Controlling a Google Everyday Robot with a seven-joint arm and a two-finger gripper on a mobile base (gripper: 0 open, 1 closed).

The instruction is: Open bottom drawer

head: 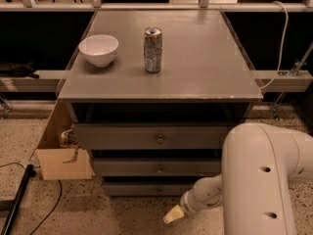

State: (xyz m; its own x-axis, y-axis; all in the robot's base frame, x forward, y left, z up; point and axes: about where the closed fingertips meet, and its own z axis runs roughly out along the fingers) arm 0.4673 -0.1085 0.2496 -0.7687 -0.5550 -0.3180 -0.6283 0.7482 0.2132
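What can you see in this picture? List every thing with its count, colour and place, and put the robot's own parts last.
Cabinet: one, grey, centre of view.
Bowl: one, white, on the cabinet top, left.
Can: one, silver, on the cabinet top, right of the bowl.
Top drawer: one, grey, just under the cabinet top.
Middle drawer: one, grey, below the top drawer.
Bottom drawer: one, grey, lowest, near the floor.
Box: one, brown cardboard, on the floor left of the cabinet.
Cable: one, white, right of the cabinet.
Arm: one, white, lower right.
Gripper: one, pale, near the floor in front of the bottom drawer.
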